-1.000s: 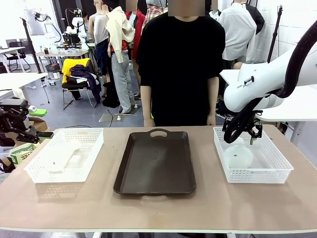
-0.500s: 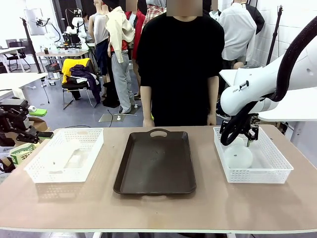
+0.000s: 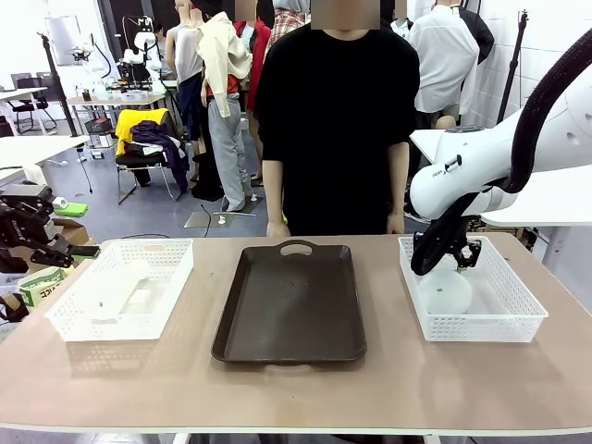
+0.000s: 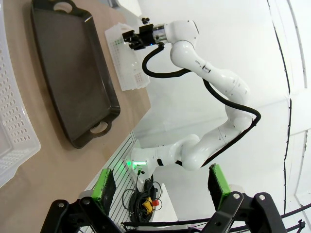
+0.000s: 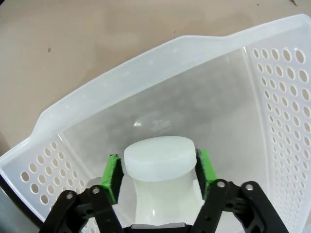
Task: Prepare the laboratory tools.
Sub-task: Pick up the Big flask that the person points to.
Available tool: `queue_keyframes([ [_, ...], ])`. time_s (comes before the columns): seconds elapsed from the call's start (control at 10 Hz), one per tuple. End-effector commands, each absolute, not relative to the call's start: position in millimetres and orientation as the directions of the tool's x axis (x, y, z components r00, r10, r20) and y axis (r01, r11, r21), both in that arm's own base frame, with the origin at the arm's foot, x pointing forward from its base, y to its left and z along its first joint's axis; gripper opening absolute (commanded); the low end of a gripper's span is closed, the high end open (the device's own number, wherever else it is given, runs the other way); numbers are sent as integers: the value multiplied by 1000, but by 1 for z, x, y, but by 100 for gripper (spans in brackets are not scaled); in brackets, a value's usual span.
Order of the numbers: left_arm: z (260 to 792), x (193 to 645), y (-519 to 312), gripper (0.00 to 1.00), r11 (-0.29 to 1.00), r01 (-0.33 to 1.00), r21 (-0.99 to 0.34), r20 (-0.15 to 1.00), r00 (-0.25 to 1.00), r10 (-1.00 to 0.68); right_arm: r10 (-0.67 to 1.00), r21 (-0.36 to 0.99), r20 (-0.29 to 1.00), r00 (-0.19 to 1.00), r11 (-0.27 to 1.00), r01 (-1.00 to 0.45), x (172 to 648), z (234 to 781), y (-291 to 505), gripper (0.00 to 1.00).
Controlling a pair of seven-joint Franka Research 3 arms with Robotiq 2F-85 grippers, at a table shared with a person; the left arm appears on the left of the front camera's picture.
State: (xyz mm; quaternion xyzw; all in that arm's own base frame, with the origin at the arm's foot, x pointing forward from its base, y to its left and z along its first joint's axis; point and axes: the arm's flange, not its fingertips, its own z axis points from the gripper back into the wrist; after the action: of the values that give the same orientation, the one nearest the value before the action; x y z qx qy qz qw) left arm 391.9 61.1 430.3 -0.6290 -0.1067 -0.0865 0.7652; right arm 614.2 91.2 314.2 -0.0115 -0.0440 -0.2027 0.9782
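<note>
Inside right basket (image 5: 194, 41): clamping flask (image 5: 158, 156) top w/ right gripper (image 5: 159, 170).
Keep pads (image 5: 114, 177) level & centred, lift straight up clear of rim; leave left gripper (image 4: 161, 182) wide, empty.

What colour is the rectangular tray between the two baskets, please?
The rectangular handled tray is dark brown; the front view shows it best.

Tan wood-grain table (image 3: 296, 398) spans the foreground; grey-blue floor (image 3: 157, 217) beyond its far edge; black office chair (image 3: 148, 153), heaped with yellow and purple clothes, off the far-left corner; white desk (image 3: 37, 148) at left; cluttered workbench (image 3: 116, 92) farther back; white wall (image 3: 541, 28) at right; even indoor light.
</note>
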Motion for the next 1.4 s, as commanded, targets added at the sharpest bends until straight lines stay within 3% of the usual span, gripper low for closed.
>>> queue_keyframes([
  [0.0,431,390,60,100,196,281,-939,289,957,10,-404,-38,105,909,911,410,618,317,95,35],
  [0.2,431,390,60,100,196,281,-939,289,957,10,-411,-54,107,905,907,418,618,320,93,0],
  [1.3,431,390,60,100,196,281,-939,289,957,10,-399,-16,88,913,916,401,615,318,89,0],
])
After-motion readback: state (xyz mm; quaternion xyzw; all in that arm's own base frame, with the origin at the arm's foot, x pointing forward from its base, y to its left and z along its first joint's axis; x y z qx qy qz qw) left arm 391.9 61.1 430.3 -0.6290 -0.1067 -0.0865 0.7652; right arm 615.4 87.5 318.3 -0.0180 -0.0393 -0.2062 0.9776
